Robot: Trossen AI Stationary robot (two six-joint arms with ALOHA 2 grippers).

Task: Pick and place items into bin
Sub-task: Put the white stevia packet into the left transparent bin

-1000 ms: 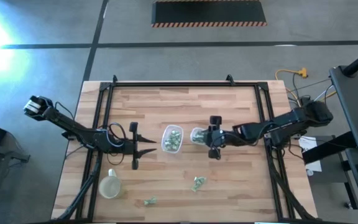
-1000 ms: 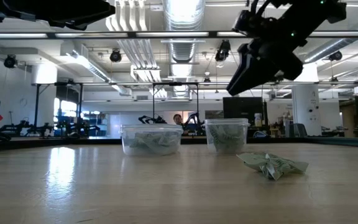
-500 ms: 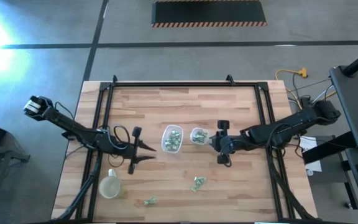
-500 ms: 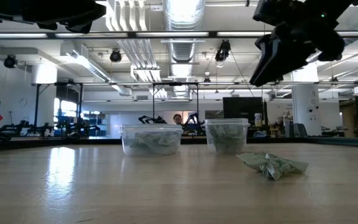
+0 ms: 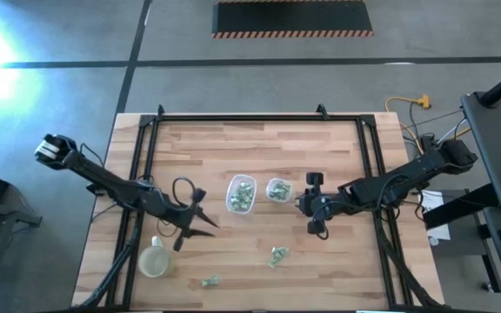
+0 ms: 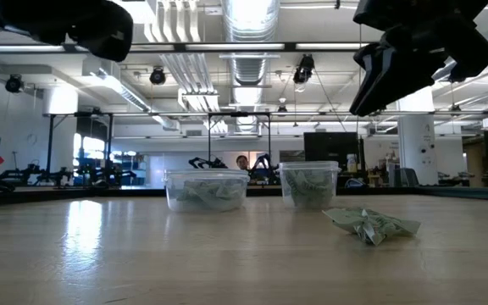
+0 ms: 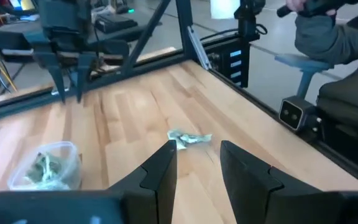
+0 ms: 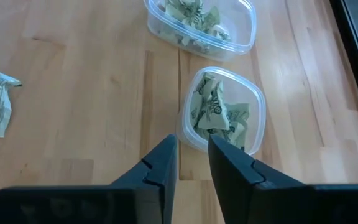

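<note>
right gripper [image 8: 191, 163]: fingers parted, empty, i hover beside small bin [image 8: 224, 112].
next item: loose wrappers [image 5: 277, 256], i approach low.
left gripper [image 7: 196, 165]: parted, empty.

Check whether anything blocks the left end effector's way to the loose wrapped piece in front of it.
Nothing visible does: only bare table lies between the open left end effector and the wrapped piece.

Two clear containers [image 6: 207, 189] of crinkly wrapped pieces sit mid-frame; a loose pile [image 6: 371, 225] lies lower right; dark arms hang in both upper corners.
</note>
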